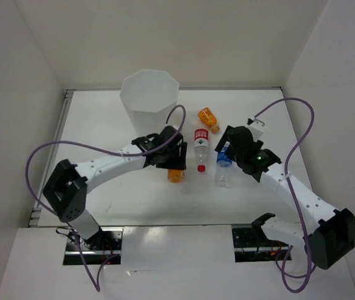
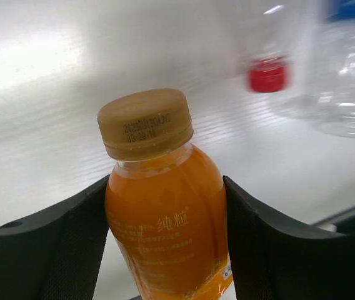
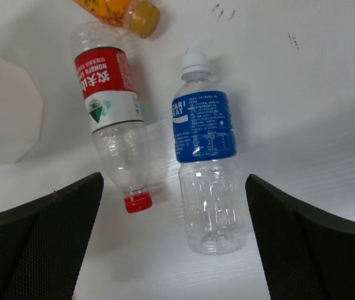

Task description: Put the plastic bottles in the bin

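On the smooth white desk (image 1: 96,125) stands one bin (image 1: 149,100), tall, white and translucent, its rim cut in flat facets, furthest left of the things. Nearer than it and a little to its right, the left fingers (image 2: 46,250), black with a fine woven-looking texture, press against both sides of a stubby orange bottle (image 2: 165,212) with a tan cap, gripping it outside the bin. Four plastic bottles show in all, two orange and two clear. Right of the gripped one lies the clear red-label bottle (image 1: 200,142), its body ribbed, its red cap toward the near edge; just beyond it lies the second orange bottle (image 1: 208,117). Next comes the clear blue-label bottle (image 3: 204,125) with a white cap, lying flat on the desk. The right fingers (image 3: 40,244) stand spread wide and hold nothing, with the blue-label bottle lying between and below them, touching neither.
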Robot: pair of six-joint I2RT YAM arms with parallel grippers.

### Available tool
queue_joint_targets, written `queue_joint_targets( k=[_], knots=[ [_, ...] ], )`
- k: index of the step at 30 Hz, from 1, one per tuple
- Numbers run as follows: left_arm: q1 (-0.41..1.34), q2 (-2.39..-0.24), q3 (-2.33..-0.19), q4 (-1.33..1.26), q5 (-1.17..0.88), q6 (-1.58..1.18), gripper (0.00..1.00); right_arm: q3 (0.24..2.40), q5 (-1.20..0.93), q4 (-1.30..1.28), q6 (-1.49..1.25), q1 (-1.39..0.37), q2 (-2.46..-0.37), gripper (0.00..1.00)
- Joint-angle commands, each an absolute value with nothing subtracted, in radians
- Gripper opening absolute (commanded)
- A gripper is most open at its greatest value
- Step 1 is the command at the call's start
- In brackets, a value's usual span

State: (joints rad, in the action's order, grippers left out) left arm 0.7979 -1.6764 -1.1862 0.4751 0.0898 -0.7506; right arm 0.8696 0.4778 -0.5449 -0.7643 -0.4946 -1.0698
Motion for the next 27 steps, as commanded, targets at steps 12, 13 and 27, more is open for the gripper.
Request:
queue_joint_targets(
  k=[12,13,27],
  knots=[
    [0.767,-1.405,-1.768,0.428,0.520,-0.359,0.50,0.828,0.431,-0.411,-0.759,-0.488,-1.334,1.00],
    [0.756,-1.423,-1.794,0.428,0.543,-0.339,0.53,0.828,0.431,-0.400,-0.759,-0.488,-1.354,1.00],
    [0.436,-1.810,-2.058,0.411,0.503,-0.291,0.70,0.810,0.419,-0.382,-0.759,-0.488,-1.335,1.00]
  ],
)
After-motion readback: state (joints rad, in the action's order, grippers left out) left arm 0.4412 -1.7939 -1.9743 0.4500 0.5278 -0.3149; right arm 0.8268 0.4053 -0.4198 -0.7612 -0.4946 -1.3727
